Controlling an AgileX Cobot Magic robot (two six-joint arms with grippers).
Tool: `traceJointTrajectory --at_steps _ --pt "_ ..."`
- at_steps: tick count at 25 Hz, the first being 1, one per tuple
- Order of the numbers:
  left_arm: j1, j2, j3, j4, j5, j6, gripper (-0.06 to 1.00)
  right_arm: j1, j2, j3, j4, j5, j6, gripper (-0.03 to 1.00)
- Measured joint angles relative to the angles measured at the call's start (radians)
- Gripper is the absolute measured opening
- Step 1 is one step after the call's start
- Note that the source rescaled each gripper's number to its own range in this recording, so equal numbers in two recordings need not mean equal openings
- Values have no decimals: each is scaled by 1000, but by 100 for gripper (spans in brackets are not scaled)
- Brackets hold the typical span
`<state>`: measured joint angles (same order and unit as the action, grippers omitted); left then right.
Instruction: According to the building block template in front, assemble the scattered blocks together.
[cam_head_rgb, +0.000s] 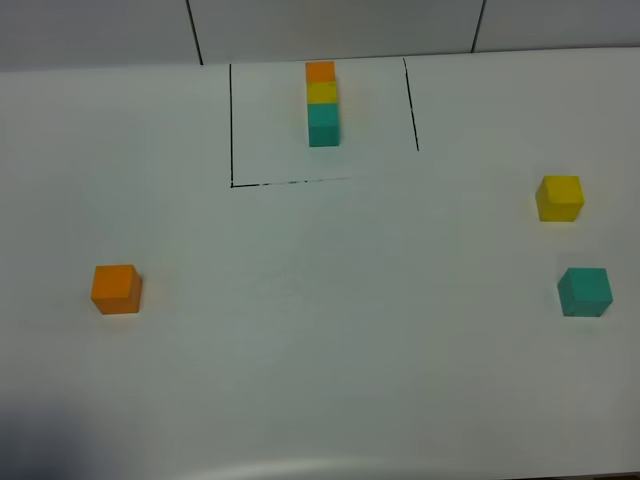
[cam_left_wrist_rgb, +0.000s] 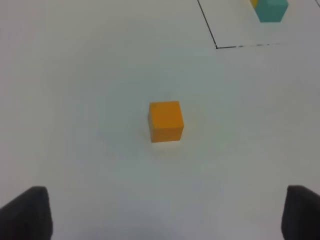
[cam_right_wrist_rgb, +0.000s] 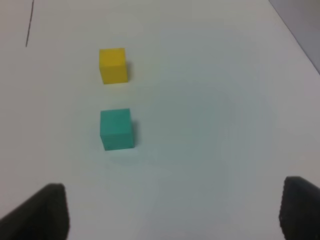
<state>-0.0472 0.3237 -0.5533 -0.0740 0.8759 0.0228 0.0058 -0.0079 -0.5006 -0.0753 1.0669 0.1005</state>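
The template row (cam_head_rgb: 322, 103), orange farthest and teal nearest, stands at far centre inside a black outline (cam_head_rgb: 231, 120) on the white bench (cam_head_rgb: 330, 330). The orange cube (cam_head_rgb: 117, 289) lies near left, while the yellow cube (cam_head_rgb: 560, 197) and teal cube (cam_head_rgb: 584, 291) lie right, apart. The left claw (cam_left_wrist_rgb: 165, 200) and right claw (cam_right_wrist_rgb: 175, 192) are both spread and empty.

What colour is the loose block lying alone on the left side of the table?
The lone block is orange, shown best in the left wrist view.
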Motion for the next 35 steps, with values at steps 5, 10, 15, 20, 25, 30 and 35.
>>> traceJointTrajectory --at_steps 5,10,15,20,25,30,35 --pt "0 265 -97 -25 -13 10 100 0 0 0 0 0 0 72" --pt "0 545 -220 -87 5 47 100 0 0 0 0 0 0 72" --pt "-7 813 -296 -97 27 47 100 0 0 0 1 0 0 72" --pt "-71 1020 -333 -38 5 -23 99 0 0 0 3 0 0 72" --pt "-138 1173 -391 94 -7 -187 98 0 0 0 3 0 0 72" --pt "-153 1248 -402 83 -71 -189 97 0 0 0 3 0 0 72" --pt "-153 1314 -402 81 -117 -178 97 0 0 0 3 0 0 72"
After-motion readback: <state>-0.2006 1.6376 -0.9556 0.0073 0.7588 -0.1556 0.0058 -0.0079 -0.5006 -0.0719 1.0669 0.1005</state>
